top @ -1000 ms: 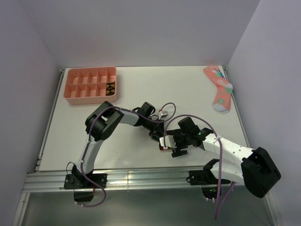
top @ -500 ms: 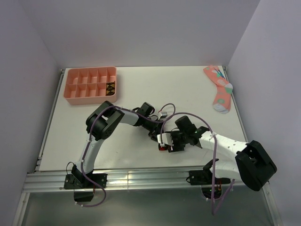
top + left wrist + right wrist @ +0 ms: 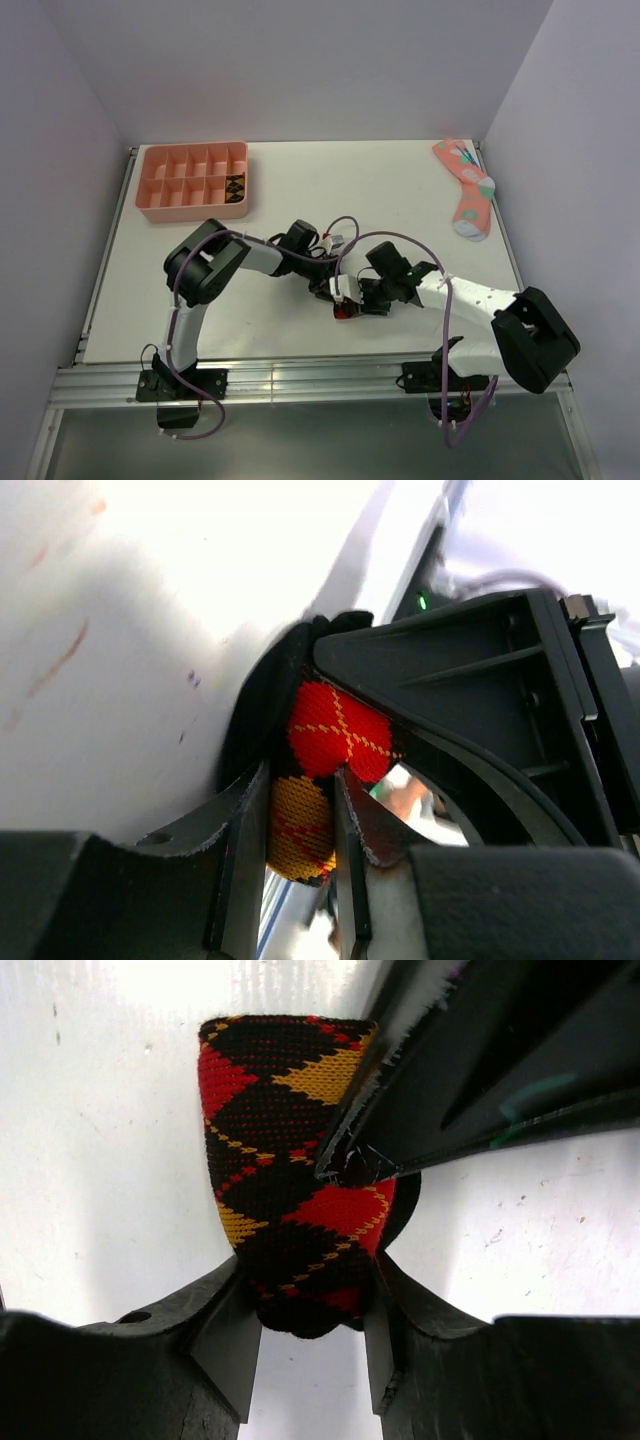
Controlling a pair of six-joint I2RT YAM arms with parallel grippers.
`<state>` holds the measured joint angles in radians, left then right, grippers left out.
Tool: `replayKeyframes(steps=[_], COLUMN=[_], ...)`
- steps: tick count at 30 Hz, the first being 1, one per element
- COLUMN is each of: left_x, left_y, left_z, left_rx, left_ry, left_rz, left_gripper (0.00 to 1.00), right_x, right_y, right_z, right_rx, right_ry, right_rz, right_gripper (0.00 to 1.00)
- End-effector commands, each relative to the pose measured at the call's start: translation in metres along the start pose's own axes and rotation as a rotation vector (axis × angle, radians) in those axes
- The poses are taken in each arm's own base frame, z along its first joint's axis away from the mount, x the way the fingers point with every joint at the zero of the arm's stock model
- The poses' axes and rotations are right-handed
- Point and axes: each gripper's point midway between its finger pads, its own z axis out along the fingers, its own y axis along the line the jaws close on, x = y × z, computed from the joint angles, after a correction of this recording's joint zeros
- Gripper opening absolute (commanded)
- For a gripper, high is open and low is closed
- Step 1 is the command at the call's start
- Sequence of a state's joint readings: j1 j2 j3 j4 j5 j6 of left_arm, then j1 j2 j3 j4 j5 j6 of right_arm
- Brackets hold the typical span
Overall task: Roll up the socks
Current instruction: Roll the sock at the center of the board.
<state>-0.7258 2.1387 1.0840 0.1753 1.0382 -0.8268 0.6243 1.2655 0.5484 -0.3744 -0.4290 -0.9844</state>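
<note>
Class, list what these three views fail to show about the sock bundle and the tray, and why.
- Top view: sock roll nearly covered by left gripper and right gripper; pattern too small.
- Left wrist view: roll's far side hidden behind right gripper.
- Right wrist view: roll's upper right hidden by left gripper.
- Top view: dark item in tray too small to identify.
</note>
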Motion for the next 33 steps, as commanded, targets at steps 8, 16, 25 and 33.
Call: replayKeyframes(steps=[8, 16, 25, 33], left_x=[-0.047, -0.071, -0.084, -0.044], left_y=[0.013, -0.017, -0.038, -0.036], left_z=[-0.033, -0.081, -0.123, -0.121], left_rx=[-0.233, -0.26, -0.256, -0.263], left_ry=[-0.51, -0.818, -1.069, -1.193], left_rz=[-0.05, -0.063, -0.072, -0.261], left_gripper=[0.26, 0.36, 0.41, 0.46], right_x=[-0.002, -0.013, -0.021, -0.024], right_y=[-0.038, -0.068, -0.092, -0.104], right_z=[-0.003, -0.003, 0.004, 0.002], right_rx=[0.156, 0.246, 0.271, 0.319], right_ry=[0.045, 0.035, 0.054, 0.056], right_rz=[0.101, 0.172, 0.266, 0.323], right_gripper=[0.22, 0.2, 0.2, 0.19])
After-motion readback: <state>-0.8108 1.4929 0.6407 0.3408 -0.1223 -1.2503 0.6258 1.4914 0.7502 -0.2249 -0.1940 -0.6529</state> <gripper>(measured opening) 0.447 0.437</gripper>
